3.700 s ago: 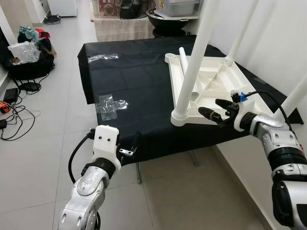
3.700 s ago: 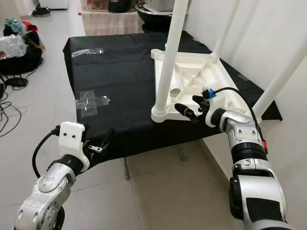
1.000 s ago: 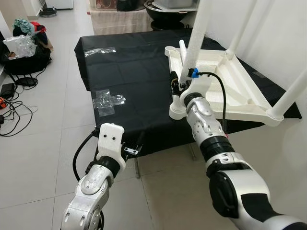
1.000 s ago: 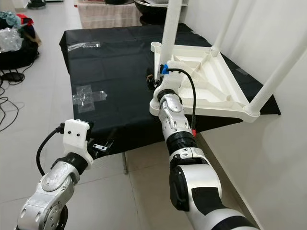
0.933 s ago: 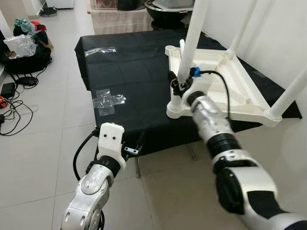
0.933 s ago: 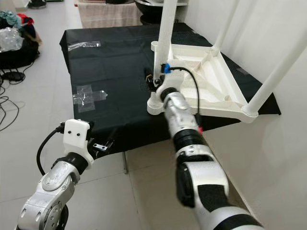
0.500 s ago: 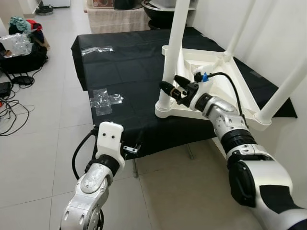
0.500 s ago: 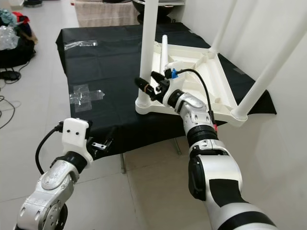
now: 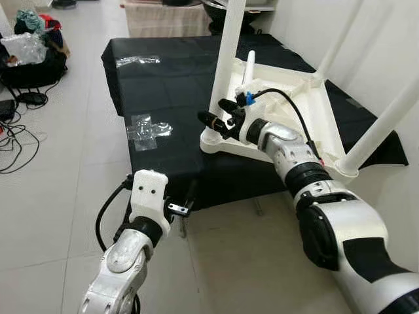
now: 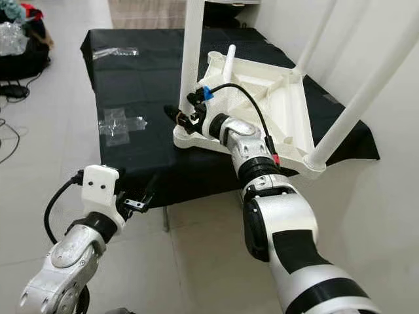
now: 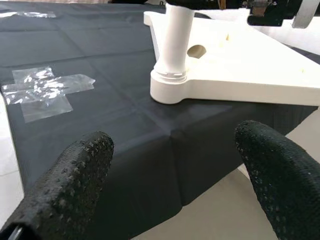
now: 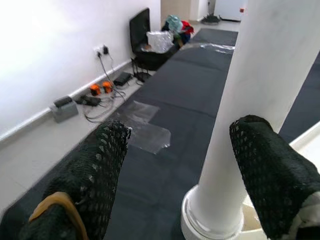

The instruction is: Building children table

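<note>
Swung round since a sec ago, upturned kids' table [image 9: 298, 111] sits on black cloth [image 9: 163, 85] nr the edge; right gripper [image 9: 219, 118], jaws open, beside corner leg [image 9: 226, 59]. Left gripper [image 9: 185, 201] open, idle below. Risk: more nudging tips it off.

Black cloth [image 9: 163, 78]; clear tape [image 9: 148, 129]; floor cables [image 9: 13, 140].

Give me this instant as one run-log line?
right end effector: open, beside leg | left end effector: open, idle below cloth edge | tabletop: upside down on cloth

upright leg [image 9: 224, 62] blocks right gripper [image 9: 215, 116]; bare black cloth [image 9: 167, 85] beside.
</note>
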{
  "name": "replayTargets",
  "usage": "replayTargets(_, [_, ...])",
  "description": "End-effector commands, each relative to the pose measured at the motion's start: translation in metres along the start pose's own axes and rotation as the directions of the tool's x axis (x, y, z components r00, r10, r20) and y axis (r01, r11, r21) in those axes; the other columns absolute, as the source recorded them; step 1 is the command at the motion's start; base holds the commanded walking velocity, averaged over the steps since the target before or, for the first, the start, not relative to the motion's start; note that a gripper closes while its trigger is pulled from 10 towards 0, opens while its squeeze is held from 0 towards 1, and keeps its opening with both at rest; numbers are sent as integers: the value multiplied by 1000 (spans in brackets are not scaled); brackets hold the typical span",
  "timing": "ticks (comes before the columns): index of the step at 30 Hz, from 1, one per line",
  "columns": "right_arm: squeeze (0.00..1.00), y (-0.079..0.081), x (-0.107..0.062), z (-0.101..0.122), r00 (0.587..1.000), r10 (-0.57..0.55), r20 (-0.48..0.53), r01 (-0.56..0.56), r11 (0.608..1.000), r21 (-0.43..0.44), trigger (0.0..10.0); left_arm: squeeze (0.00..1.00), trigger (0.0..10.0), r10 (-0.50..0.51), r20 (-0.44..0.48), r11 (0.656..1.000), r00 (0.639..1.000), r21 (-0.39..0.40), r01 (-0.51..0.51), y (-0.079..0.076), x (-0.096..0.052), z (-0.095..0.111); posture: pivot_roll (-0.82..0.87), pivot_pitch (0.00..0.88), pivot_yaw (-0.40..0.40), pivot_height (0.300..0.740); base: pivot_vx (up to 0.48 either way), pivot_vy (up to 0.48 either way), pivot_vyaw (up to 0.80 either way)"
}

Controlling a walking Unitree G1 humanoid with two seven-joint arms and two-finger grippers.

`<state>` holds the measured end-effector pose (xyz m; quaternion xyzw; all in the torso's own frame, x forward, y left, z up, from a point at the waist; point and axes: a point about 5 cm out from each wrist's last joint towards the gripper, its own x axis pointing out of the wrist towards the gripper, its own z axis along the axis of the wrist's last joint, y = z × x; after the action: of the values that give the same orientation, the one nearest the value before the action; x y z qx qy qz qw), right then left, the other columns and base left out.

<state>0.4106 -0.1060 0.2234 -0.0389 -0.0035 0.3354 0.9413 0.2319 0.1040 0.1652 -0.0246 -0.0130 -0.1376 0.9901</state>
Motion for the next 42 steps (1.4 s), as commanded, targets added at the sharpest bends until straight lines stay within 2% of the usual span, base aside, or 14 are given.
replayTargets(1, [0, -7, -4, -2, 998, -50, -36, 48, 997, -56, 10000, 0, 10000, -2, -18, 1000, 1000, -12, 2, -3, -1, -2, 89, 102, -134, 740, 0, 0, 0])
replayTargets(4, [0, -9, -4, -4, 997, -61, -57, 57, 996, -63, 10000, 0, 10000, -5, -18, 1000, 1000, -12, 5, -4, -1, -2, 89, 102, -134, 740, 0, 0, 0])
replayTargets(5, [0, -13, -7, -7, 991, -95, -92, 86, 992, -97, 10000, 0, 10000, -11, -16, 1000, 1000, -4, 11, -5, 0, -2, 86, 90, -130, 740, 0, 0, 0])
replayTargets(8, [0, -20, -11, -9, 981, -152, -118, 137, 983, -125, 10000, 0, 10000, -18, -11, 1000, 1000, 3, 18, -5, 1, -1, 86, 78, -129, 740, 0, 0, 0])
replayTargets(14, [0, -20, -6, 4, 979, -202, -37, 200, 979, -35, 10000, 0, 10000, -21, -4, 1000, 1000, 9, 21, -5, 3, 0, 91, 57, -128, 740, 0, 0, 0])
replayTargets(16, [0, -20, -6, 4, 979, -202, -37, 200, 979, -35, 10000, 0, 10000, -21, -4, 1000, 1000, 9, 21, -5, 3, 0, 91, 57, -128, 740, 0, 0, 0])
replayTargets(17, [0, -16, -2, 9, 982, -189, -4, 189, 982, 1, 10000, 0, 10000, -21, 0, 1000, 1000, 12, 21, -4, 4, 1, 95, 48, -127, 740, 0, 0, 0])
replayTargets(18, [0, -7, 5, 18, 985, -165, 58, 161, 984, 72, 10000, 0, 10000, -20, 7, 1000, 1000, 15, 19, -3, 5, 3, 98, 42, -128, 740, 0, 0, 0])
replayTargets(19, [0, -7, 5, 18, 985, -165, 58, 161, 984, 72, 10000, 0, 10000, -20, 7, 1000, 1000, 15, 19, -3, 5, 3, 98, 42, -128, 740, 0, 0, 0])
replayTargets(22, [0, 7, 16, 28, 987, -127, 101, 119, 989, 82, 10000, 0, 10000, -20, 13, 1000, 1000, 18, 20, -3, 5, 3, 102, 35, -132, 740, 0, 0, 0])
replayTargets(28, [0, 13, 21, 31, 987, -125, 102, 116, 989, 93, 10000, 0, 10000, -20, 15, 1000, 1000, 17, 20, -3, 5, 4, 104, 34, -136, 740, 0, 0, 0])
replayTargets(33, [0, 16, 27, 34, 970, -229, 76, 222, 971, 89, 10000, 0, 10000, -20, 13, 1000, 1000, 14, 20, -6, 3, 5, 105, 63, -145, 740, 0, 0, 0])
replayTargets(36, [0, 14, 28, 41, 946, -310, 91, 298, 946, 125, 10000, 0, 10000, -18, 4, 1000, 1000, -3, 18, -11, -4, 6, 104, 107, -153, 740, 0, 0, 0])
replayTargets(42, [0, 15, 30, 54, 933, -333, 137, 311, 937, 160, 10000, 0, 10000, -30, 1, 999, 1000, -33, 30, -23, -17, 13, 94, 187, -162, 740, 0, 0, 0])
